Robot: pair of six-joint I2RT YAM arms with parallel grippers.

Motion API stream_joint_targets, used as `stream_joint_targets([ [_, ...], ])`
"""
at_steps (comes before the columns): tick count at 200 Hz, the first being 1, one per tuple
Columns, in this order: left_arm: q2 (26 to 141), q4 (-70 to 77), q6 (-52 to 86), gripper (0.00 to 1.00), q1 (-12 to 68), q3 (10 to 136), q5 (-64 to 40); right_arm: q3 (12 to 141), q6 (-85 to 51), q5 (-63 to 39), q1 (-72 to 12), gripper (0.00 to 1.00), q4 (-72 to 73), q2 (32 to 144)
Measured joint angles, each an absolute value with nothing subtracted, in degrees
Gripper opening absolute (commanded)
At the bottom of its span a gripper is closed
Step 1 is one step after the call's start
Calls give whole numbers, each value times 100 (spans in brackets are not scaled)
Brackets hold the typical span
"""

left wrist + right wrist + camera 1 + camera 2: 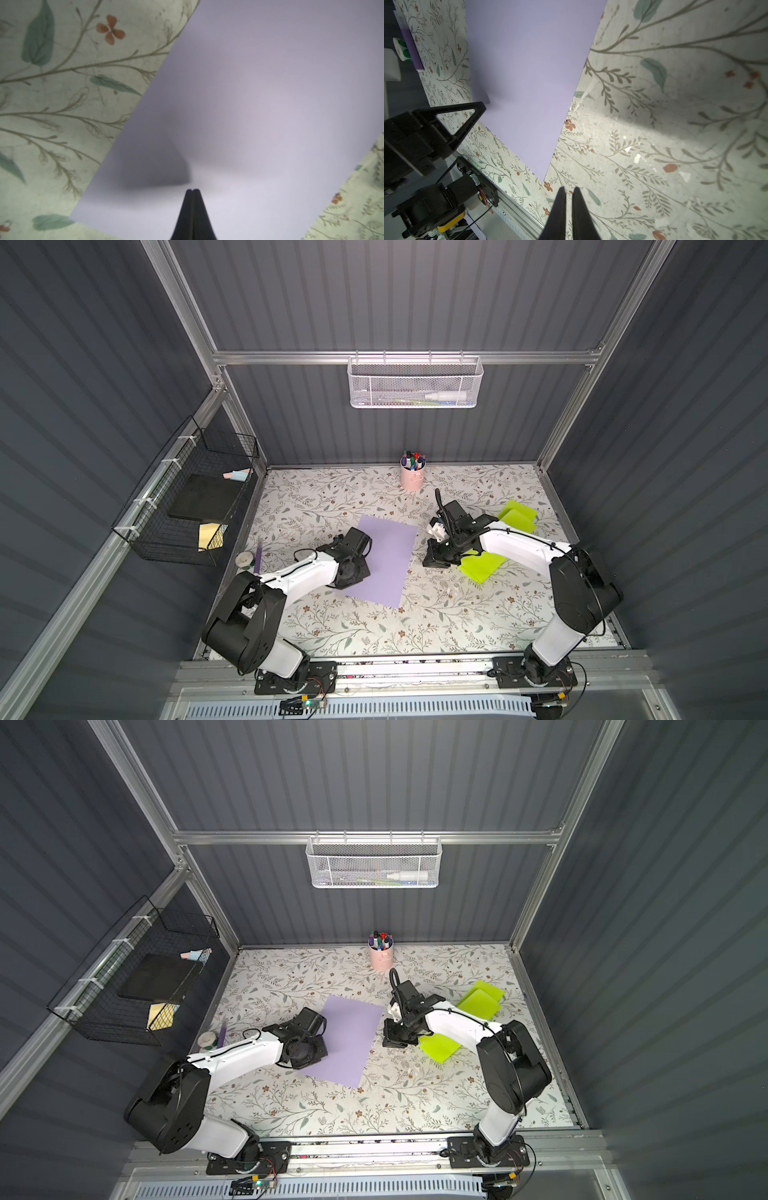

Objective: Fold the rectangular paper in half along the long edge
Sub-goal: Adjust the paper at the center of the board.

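The rectangular paper (388, 560) (351, 1040) is a lilac sheet lying flat and unfolded on the floral table, seen in both top views. My left gripper (193, 190) is shut with nothing between its fingers. It points down at the paper (270, 104) just inside the left long edge, and I cannot tell whether it touches. From the right wrist, its black triangular finger (475, 112) shows at that edge of the paper (525, 72). My right gripper (569, 189) is open by a narrow slit and empty, over bare table beside the sheet's right edge.
Lime green folded sheets lie behind (517, 516) and under (482, 568) the right arm. A pink cup of markers (412, 477) stands at the back. A tape roll (245, 559) and a purple strip (258, 558) sit left. Wire baskets hang on the left wall (187, 497) and the back wall (415, 383).
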State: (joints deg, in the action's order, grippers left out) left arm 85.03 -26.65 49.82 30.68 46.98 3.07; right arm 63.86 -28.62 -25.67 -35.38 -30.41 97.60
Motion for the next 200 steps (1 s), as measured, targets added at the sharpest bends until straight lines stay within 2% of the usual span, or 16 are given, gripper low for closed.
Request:
stream_joint_targets([
  [23, 8490, -2891, 4886, 20, 3065, 5511, 360, 6514, -3011, -2545, -3756, 11, -2961, 9974],
  [60, 8519, -3103, 4493, 20, 2838, 6591, 797, 7242, -3173, -2569, -4528, 11, -2954, 10560],
  [106, 8556, -2921, 4318, 20, 1868, 5988, 626, 7640, -3417, -2770, -5170, 9, -2858, 11316],
  [200, 8816, -2626, 4165, 20, 1876, 5780, 303, 7752, -3562, -2574, -5146, 8, -3114, 11542],
])
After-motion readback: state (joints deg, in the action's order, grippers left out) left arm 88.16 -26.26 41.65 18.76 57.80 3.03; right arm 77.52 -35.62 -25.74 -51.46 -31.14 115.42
